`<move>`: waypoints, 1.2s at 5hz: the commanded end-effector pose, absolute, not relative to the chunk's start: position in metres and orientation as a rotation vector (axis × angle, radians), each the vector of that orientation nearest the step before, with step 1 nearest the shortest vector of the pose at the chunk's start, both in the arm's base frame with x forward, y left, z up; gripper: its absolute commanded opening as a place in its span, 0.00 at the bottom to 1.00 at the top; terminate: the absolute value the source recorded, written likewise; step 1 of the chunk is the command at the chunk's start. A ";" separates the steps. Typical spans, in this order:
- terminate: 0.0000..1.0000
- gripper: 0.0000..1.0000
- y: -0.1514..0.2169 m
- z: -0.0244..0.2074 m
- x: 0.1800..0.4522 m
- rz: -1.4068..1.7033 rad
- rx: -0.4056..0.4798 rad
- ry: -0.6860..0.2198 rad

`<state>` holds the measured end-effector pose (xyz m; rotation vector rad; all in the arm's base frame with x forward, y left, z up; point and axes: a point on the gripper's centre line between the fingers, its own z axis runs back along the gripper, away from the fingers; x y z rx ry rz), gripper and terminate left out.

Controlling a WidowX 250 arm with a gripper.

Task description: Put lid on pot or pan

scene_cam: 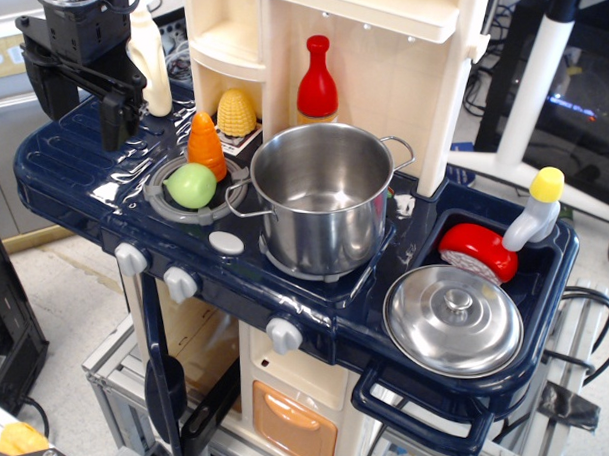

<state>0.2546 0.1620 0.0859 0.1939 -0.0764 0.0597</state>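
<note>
The shiny steel pot (321,194) stands upright and uncovered on the right burner of the dark blue toy stove (77,160). The round steel lid (453,320) with its small centre knob lies knob-up in the sink basin at the front right, apart from the pot. My black gripper (81,102) hangs over the far left end of the counter, well away from both. Its jaws stand open and hold nothing.
A green fruit (191,185) and an orange carrot (205,143) sit on the left burner beside the pot. Corn (236,113) and a red bottle (318,80) stand behind. A red-and-white toy (479,251) and a yellow-capped bottle (533,211) are at the sink's back. A white bottle (151,53) stands by the gripper.
</note>
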 end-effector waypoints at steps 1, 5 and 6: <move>0.00 1.00 0.162 0.086 0.255 0.060 0.194 -0.076; 0.00 1.00 -0.015 0.153 0.300 -0.019 0.180 -0.078; 0.00 1.00 -0.063 0.159 0.309 0.041 0.185 -0.025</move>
